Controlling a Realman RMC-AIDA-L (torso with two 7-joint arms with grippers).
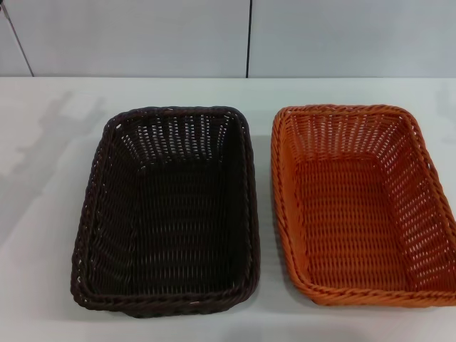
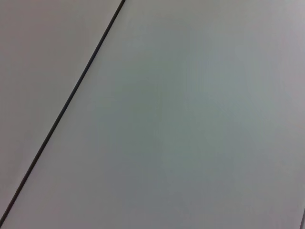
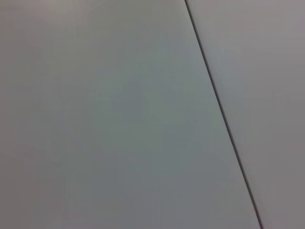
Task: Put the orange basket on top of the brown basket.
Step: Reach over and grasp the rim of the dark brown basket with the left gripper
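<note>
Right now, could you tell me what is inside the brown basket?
Nothing shows inside the brown basket: only its own woven floor and walls. The orange basket sits beside it on the table, not in it. What lies under the basket is hidden.

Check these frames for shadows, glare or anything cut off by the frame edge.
Head view: faint soft shadows on the white table left of the brown basket, no harsh glare; the orange basket is clipped at the right edge. Both wrist views: only a plain grey surface with one dark seam; no grippers visible.
</note>
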